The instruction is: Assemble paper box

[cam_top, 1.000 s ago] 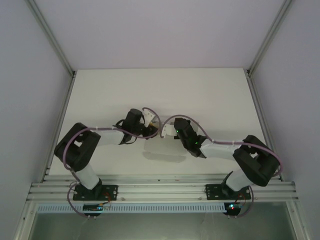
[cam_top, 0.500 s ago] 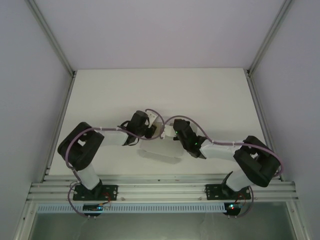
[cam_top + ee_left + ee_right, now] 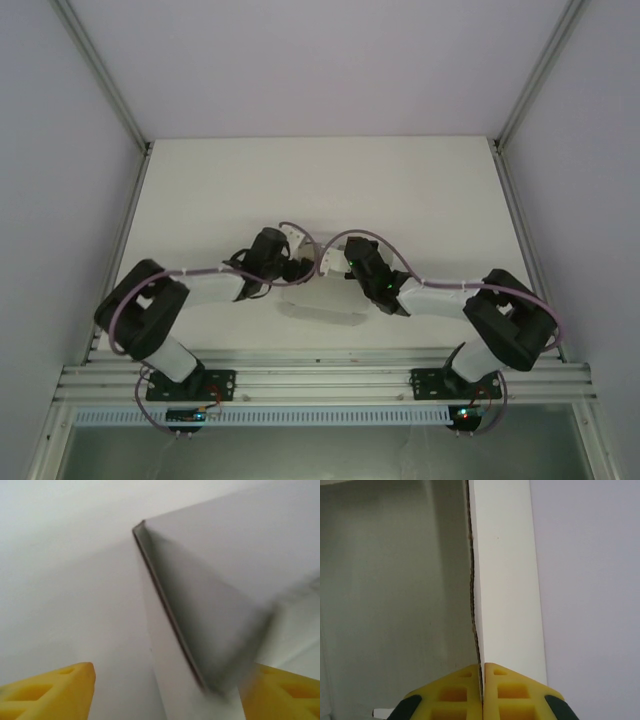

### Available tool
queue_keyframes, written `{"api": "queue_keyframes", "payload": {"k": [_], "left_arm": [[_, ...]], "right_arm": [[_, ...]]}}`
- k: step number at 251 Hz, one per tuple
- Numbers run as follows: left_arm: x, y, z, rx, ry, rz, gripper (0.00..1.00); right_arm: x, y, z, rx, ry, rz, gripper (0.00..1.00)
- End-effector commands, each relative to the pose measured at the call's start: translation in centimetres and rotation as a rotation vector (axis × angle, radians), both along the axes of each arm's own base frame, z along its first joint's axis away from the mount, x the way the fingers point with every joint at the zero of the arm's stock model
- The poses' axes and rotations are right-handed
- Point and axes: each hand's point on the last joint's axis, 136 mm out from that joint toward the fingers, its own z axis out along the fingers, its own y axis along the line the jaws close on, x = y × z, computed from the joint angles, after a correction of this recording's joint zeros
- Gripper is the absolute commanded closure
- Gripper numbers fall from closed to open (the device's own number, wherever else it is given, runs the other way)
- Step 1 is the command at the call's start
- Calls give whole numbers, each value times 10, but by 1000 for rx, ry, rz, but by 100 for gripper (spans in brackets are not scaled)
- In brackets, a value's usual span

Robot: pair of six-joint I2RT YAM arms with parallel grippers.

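White tabletop carries both arms; I read the right gripper as clamped on a wall of the paper box, mid-table; the left gripper stands spread, with the box corner between its fingers.

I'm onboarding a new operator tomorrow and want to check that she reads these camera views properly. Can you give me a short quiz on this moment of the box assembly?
1. True or false: the right gripper is shut on a thin wall of the paper box.
2. In the left wrist view, the left gripper is: A) open, with a box panel between its fingers; B) shut with nothing in it; C) shut tight on the box.
3. Fill in: the fingers of both grippers are ___ in colour.
Key: 1 true; 2 A; 3 yellow.
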Motion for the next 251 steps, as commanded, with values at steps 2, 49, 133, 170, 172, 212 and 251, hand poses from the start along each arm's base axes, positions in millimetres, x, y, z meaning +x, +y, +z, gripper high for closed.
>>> {"api": "queue_keyframes", "payload": {"k": [2, 49, 133, 170, 172, 212, 251], "left_arm": [[-13, -11, 33, -112, -25, -67, 24], [-22, -4, 27, -105, -10, -74, 27], [9, -11, 8, -119, 43, -52, 48], [24, -16, 16, -125, -1, -32, 71], [24, -15, 16, -123, -4, -28, 71], [40, -3, 13, -16, -61, 74, 71], [56, 18, -3, 190, -130, 264, 85]], "right_arm": [[4, 0, -1, 11, 15, -25, 100], [6, 2, 2, 31, 6, -21, 100], [3, 4, -2, 31, 30, -1, 100], [1, 6, -3, 27, 36, 6, 100], [1, 5, -3, 26, 37, 6, 100], [-1, 3, -6, 17, 45, -2, 100], [-8, 7, -10, 18, 82, -2, 100]]}}
